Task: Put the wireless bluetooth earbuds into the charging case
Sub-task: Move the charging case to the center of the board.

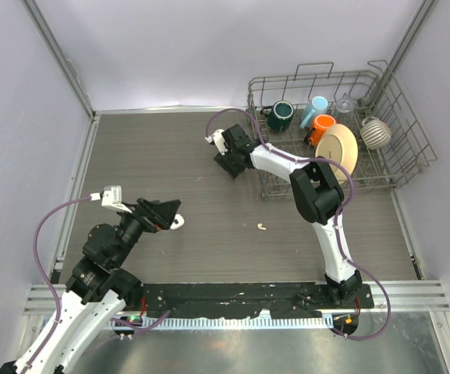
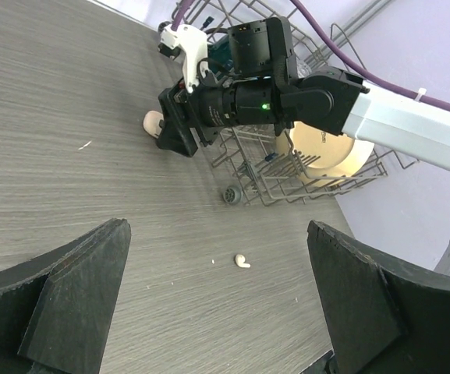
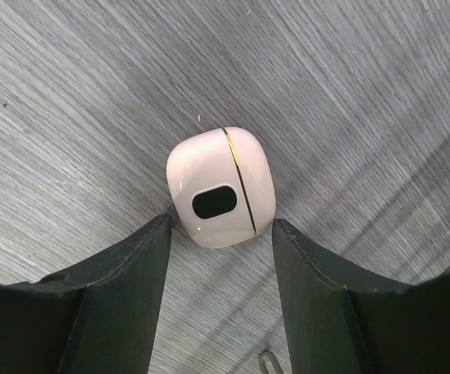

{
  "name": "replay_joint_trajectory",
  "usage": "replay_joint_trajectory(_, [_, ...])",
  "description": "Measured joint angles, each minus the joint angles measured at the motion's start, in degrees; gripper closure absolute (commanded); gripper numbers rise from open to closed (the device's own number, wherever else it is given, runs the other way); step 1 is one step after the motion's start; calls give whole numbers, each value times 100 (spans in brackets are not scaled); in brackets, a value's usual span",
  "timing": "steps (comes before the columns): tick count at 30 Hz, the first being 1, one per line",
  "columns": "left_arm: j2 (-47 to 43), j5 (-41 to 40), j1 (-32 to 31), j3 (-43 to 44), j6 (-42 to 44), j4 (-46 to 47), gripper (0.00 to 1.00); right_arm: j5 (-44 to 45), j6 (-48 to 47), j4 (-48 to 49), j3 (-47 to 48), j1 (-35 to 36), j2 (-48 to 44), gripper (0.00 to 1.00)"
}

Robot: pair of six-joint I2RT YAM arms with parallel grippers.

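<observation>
The right gripper (image 3: 221, 224), fingers spread, straddles the closed charging case (image 3: 221, 187) left of the dish rack (image 1: 412, 125), apparently not yet touching it. Next it should close squarely on the case. The left gripper (image 2: 217, 230) is spread wide and empty.

**Arrangement of items on the table**

The dish rack (image 1: 330, 132) stands at the far right corner of the table (image 1: 154, 156). A plate (image 1: 338, 149) sits upright inside it, and a mug (image 1: 280, 115) lies behind and to the plate's left. Just left of the rack, the right gripper (image 1: 228, 165) is over a charging case (image 3: 221, 187), whose near end lies between the fingertips. One earbud (image 1: 261, 227) lies alone on the table, nearer the arm bases. The left gripper (image 1: 171, 212) is to the left of it.
</observation>
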Motion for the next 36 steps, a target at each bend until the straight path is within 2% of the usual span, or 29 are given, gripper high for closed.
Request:
replay_joint_trajectory(8, [4,225,2,-52,151,120,0,-203,-85,-42,59,-37,37,40])
replay_joint_trajectory(16, [46,614,2,-157,282,378,0,-562,-144,-264,612,-52,369,41])
replay_joint_trajectory(18, [50,702,2,-188,293,435,0,-629,-146,-308,673,-59,398,43])
replay_joint_trajectory(20, [50,776,2,-223,297,490,0,-695,-146,-337,691,-74,411,52])
replay_joint_trajectory(23, [48,850,2,-273,299,560,0,-782,-162,-378,697,-98,411,60])
replay_joint_trajectory(26, [48,868,2,-321,302,627,0,-951,-149,-424,710,-116,411,65])
replay_joint_trajectory(31, [44,850,2,-341,317,632,0,-1377,-28,-428,614,-111,352,66])
replay_joint_trajectory(36, [-7,780,2,-343,319,627,0,-1631,199,-450,160,-48,50,59])
